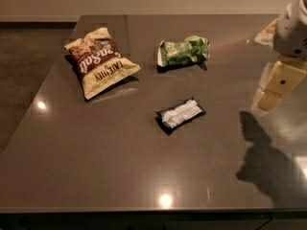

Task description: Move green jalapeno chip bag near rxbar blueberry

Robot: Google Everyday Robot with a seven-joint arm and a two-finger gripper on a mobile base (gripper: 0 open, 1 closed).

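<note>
The gripper [274,86] hangs at the right edge over the table [96,166], empty and well apart from the packets; it is wide open; the arm [292,30] above it is cut off. The green jalapeno chip bag [184,51] lies untouched at the far side, beyond the rxbar blueberry [180,114]; this looks like the approach, and next comes a reach across and down onto the bag.
</note>
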